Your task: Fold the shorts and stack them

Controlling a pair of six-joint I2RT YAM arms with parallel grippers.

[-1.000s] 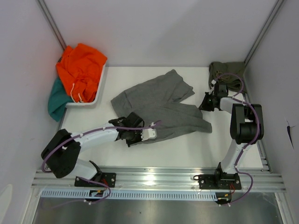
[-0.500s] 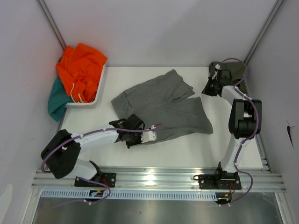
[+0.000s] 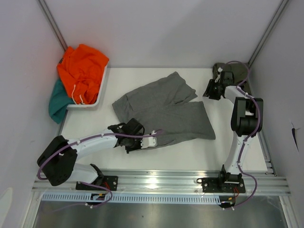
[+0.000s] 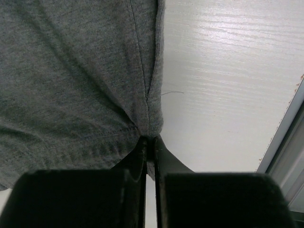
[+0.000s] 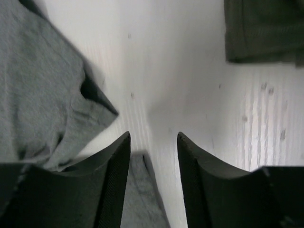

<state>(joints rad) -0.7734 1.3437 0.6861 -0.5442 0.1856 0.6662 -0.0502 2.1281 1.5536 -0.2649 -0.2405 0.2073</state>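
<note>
The grey shorts lie spread flat in the middle of the table. My left gripper is at their near hem, and in the left wrist view it is shut on a fold of the grey cloth. The olive green shorts sit folded in the far right corner. My right gripper hovers between the two, open. In the right wrist view its jaws stand apart over bare table, with the grey shorts' leg to the left and the olive shorts at the upper right.
A white tray at the back left holds an orange garment, and a teal garment hangs over its left side. The metal rail with both arm bases runs along the near edge. Walls close in left, right and behind.
The left gripper has shut on the grey shorts' near hem. The right gripper has moved toward the back corner and opened, and it now holds nothing.
</note>
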